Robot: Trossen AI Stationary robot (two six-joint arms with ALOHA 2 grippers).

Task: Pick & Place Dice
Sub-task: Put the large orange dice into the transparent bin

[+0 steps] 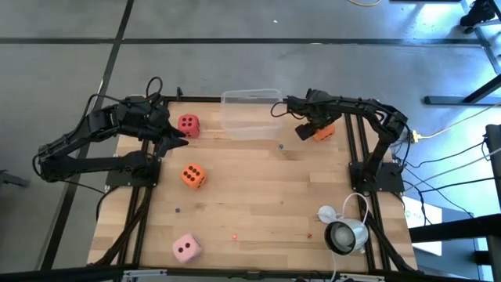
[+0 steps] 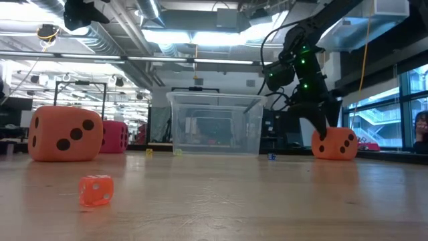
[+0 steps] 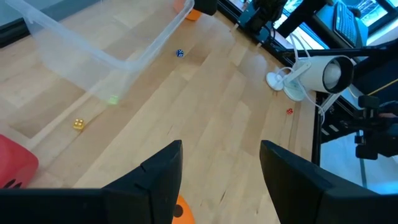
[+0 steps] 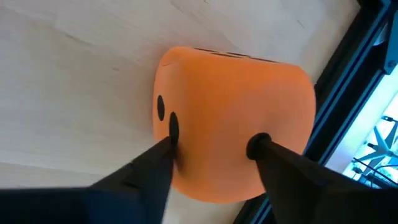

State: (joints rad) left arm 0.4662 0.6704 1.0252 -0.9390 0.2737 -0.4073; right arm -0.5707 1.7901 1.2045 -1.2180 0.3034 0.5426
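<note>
Four soft dice lie on the wooden table. The red die (image 1: 188, 124) sits near the far left, an orange die (image 1: 193, 175) left of centre, and the pink die (image 1: 186, 248) by the near edge. The second orange die (image 1: 325, 132) rests on the table at the far right, under my right gripper (image 1: 307, 130). That gripper is open, its fingers down on the die (image 4: 236, 118). My left gripper (image 3: 221, 158) is open and hovers beside the red die (image 3: 12, 165), touching nothing. My right gripper comes at the far-right orange die from above, slanting down. One fingertip (image 4: 166, 144) lies at the die's pip-marked edge (image 4: 163, 112). The other fingertip (image 4: 258, 144) lies on its upper face (image 4: 273, 106). The die stays flat on the table (image 2: 334, 144); no squeeze shows.
A clear plastic container (image 1: 252, 112) stands at the far edge between the two arms. A white lamp-like device (image 1: 344, 233) with a cable sits at the near right. Tiny dice are scattered around: yellow (image 3: 78, 124), blue (image 3: 180, 53), red (image 3: 289, 111). The table's middle is bare wood.
</note>
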